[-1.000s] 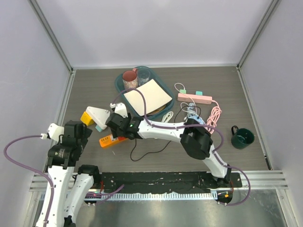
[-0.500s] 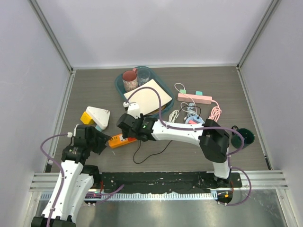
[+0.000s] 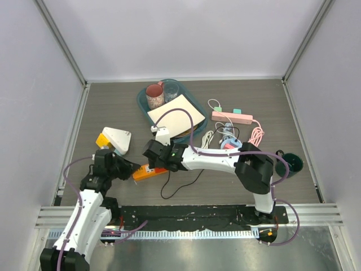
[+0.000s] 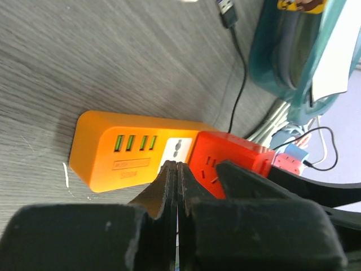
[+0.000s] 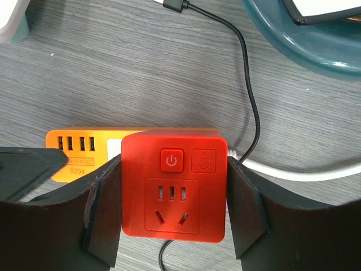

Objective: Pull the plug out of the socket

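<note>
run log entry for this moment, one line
phase: grasp | right pincer: shut on red plug | left pincer: shut, at orange strip | plug: not yet pulled

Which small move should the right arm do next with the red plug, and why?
Probably pull the right tool straight up. Its pads seem to press both sides of the red plug, which sits in the orange socket strip, and the shut left tool is over the strip's bare end, seemingly to hold it down.
</note>
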`<control>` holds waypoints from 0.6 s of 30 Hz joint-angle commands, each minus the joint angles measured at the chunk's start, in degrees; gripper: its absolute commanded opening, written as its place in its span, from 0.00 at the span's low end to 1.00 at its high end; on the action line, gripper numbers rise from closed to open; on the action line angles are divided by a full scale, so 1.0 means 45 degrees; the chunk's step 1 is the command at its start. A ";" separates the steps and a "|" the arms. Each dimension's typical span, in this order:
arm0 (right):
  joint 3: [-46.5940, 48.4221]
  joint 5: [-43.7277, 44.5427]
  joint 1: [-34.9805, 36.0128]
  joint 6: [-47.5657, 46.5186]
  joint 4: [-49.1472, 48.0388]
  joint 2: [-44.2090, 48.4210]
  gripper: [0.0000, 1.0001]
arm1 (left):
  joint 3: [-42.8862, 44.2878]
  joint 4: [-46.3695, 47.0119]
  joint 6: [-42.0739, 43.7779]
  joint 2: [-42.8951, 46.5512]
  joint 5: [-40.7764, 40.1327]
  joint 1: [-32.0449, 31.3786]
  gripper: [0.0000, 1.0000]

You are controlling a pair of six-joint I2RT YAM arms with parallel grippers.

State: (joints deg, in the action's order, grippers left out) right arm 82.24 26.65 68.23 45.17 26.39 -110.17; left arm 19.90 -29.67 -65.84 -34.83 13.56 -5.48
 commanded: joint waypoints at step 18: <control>0.0201 -0.0181 0.0092 0.0295 -0.1236 0.0420 0.21 | -0.2430 0.2866 0.0725 -0.1107 0.0014 0.0045 0.00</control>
State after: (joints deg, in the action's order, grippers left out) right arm 81.62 26.30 68.18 45.39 24.51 -110.17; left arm 10.87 -15.22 -65.34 -38.35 16.53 -5.50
